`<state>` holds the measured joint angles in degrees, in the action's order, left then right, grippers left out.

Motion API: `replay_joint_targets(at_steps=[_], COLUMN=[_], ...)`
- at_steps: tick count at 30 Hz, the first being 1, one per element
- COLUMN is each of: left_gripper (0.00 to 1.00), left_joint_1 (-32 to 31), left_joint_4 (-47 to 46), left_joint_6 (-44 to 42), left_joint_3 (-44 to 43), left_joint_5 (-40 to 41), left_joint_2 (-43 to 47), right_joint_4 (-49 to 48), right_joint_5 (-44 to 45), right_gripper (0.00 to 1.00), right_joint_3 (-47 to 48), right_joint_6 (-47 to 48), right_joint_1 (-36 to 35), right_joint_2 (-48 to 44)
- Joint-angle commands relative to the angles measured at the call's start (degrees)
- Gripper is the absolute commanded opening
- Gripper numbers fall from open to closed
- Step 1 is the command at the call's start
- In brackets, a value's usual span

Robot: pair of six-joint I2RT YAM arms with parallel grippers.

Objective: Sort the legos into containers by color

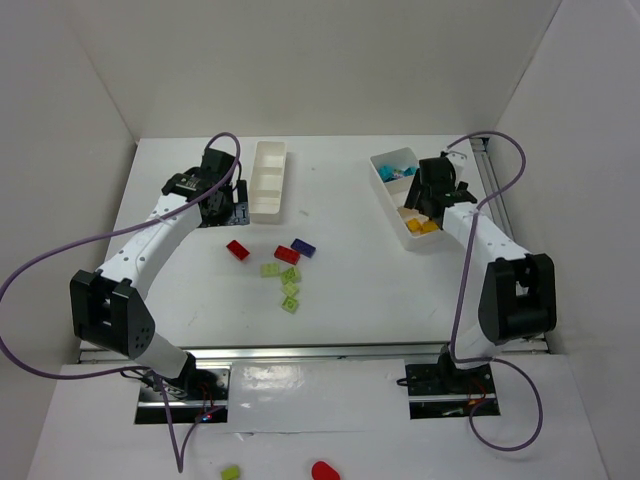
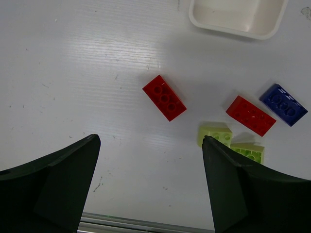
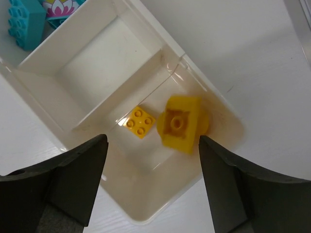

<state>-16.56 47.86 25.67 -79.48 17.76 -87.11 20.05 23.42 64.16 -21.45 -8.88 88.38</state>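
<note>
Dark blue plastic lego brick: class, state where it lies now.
Top view: the dark blue plastic lego brick lies on the white table, centre, just right of a red plastic lego brick.

The worktop (image 2: 73,73) is a white, matt sheet with fine ribbed lines and small dark scuffs. The left tray (image 2: 233,14) and the right tray (image 3: 92,63) are smooth, glossy white plastic, the right one slightly translucent at its walls. The red brick (image 2: 164,97), the blue brick (image 2: 283,104) and the small yellow brick (image 3: 139,122) are hard, shiny plastic with moulded studs. The jaws of the left gripper (image 2: 150,141) and the right gripper (image 3: 151,140) look like dark, matt plastic. The left arm (image 1: 150,240) has a smooth white shell. A rail (image 1: 320,352) at the worktop's near edge is bare silvery metal.
</note>
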Motion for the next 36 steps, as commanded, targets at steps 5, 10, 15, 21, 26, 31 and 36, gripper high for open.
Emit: replay_joint_targets(at_steps=[5,10,15,21,26,31,36], left_gripper=[0.95,0.95,0.95,0.95,0.95,0.95,0.95], left_joint_1=[-0.23,-0.23,-0.23,-0.23,-0.23,-0.23,-0.23], left_joint_4=[-0.04,-0.04,-0.04,0.48,0.48,0.48,1.01], left_joint_6=[0.08,0.7,1.22,1.22,1.22,1.22,1.22], left_joint_3=[-0.15,-0.67,-0.67,-1.2,-0.67,-0.15,-0.15], left_joint_5=[1.14,1.14,1.14,2.37,2.9,2.9,3.42], left_joint_2=[1.33,1.33,0.8,1.33,1.94,2.47,2.99], right_joint_4=[-1.16,-0.01,1.3,3.42,0.34,-0.89,-3.87], right_joint_5=[0.93,-3.63,-11.18,-18.69,-19.64,-20.17,-16.74], right_gripper=[0.83,0.78,0.78,0.8,0.8,0.8,0.77], right_joint_3=[4.57,5.1,6.06,10.81,10.8,13.53,14.06], right_joint_6=[2.99,7.3,8.71,15.91,18.46,19.52,19.52], right_joint_1=[-5.08,-15.28,-26.35,-33.99,-36.64,-37.26,-37.26], right_joint_2=[-2.94,-3.83,4.05,13.83,17.96,23.67,26.14])
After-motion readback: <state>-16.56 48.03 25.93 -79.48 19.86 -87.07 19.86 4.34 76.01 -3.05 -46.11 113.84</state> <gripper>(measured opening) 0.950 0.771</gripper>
